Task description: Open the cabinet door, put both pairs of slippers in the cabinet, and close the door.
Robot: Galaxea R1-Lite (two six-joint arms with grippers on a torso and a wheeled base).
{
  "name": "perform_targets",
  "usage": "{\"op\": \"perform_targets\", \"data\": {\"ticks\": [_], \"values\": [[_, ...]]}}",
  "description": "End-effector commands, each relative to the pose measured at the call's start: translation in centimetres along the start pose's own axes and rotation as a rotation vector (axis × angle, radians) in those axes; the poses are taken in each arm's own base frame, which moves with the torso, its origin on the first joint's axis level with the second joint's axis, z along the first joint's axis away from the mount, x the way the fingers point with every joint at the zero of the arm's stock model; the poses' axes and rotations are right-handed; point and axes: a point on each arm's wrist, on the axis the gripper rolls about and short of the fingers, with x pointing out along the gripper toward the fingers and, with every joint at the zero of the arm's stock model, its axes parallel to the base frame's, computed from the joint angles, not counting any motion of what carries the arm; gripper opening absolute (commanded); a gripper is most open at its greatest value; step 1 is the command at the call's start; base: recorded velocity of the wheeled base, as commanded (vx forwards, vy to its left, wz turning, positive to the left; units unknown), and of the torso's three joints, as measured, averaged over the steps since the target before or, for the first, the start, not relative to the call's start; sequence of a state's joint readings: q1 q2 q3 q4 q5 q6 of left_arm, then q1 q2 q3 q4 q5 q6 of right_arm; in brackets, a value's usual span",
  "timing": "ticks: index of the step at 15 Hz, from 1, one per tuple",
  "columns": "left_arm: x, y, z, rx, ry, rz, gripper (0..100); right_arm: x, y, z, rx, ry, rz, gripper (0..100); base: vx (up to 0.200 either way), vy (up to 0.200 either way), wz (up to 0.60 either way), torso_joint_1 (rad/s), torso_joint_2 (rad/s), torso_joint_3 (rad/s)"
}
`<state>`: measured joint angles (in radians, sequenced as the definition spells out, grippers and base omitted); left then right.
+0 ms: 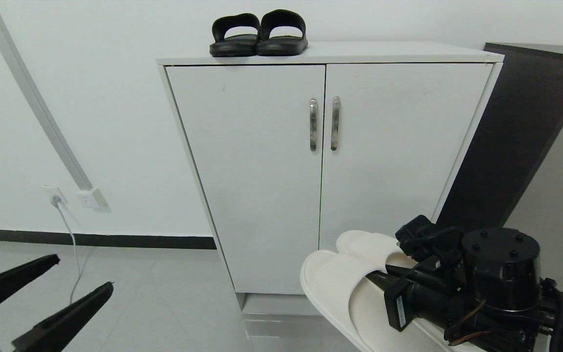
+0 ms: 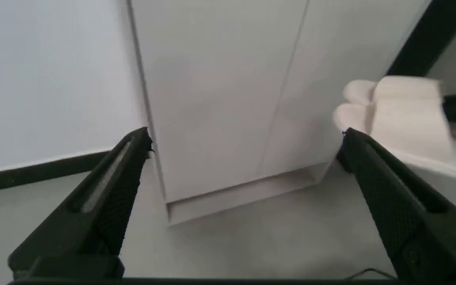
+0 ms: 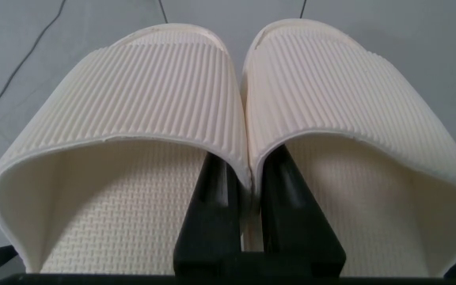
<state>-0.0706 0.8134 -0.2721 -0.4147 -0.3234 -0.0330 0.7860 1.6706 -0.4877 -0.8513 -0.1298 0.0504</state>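
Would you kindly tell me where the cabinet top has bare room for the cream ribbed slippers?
The white two-door cabinet's top is bare from the black rubber slippers rightward to its edge; left of them, only a narrow strip.

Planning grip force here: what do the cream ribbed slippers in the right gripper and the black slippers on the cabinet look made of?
The cream ribbed slippers: likely soft moulded foam, matte, ribbed straps, dimpled footbeds. The black slippers: probably rubber or foam, smooth, slight sheen.
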Motion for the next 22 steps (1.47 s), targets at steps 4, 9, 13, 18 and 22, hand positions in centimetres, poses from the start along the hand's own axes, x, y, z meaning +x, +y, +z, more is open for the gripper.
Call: {"op": "perform_targets", "data": {"ticks": [4, 9, 13, 18, 22], "values": [[6.6, -0.7, 4.1, -0.077, 0.068, -0.161, 100, 0.0, 0.0, 0.0, 0.0, 0.001, 0.0, 0, 0.0, 0.0, 0.0, 0.0, 0.0, 0.0], [11.4, -2.9, 6.6, -0.075, 0.07, -0.222, 100, 0.1, 0.0, -0.1, 0.002, 0.003, 0.0, 0, 0.0, 0.0, 0.0, 0.0, 0.0, 0.0], [14.5, -5.2, 8.3, -0.121, 0.053, -0.318, 100, 0.0, 0.0, 0.0, 0.002, 0.001, 0.0, 0, 0.0, 0.0, 0.0, 0.0, 0.0, 0.0], [18.0, -7.5, 10.6, -0.162, 0.0, -0.397, 100, 0.2, 0.0, -0.2, 0.001, 0.01, -0.002, 0, 0.0, 0.0, 0.0, 0.0, 0.0, 0.0], [19.7, -8.5, 11.6, -0.219, -0.004, -0.49, 100, 0.3, 0.0, -0.2, 0.001, 0.01, -0.002, 0, 0.0, 0.0, 0.0, 0.0, 0.0, 0.0]]}}
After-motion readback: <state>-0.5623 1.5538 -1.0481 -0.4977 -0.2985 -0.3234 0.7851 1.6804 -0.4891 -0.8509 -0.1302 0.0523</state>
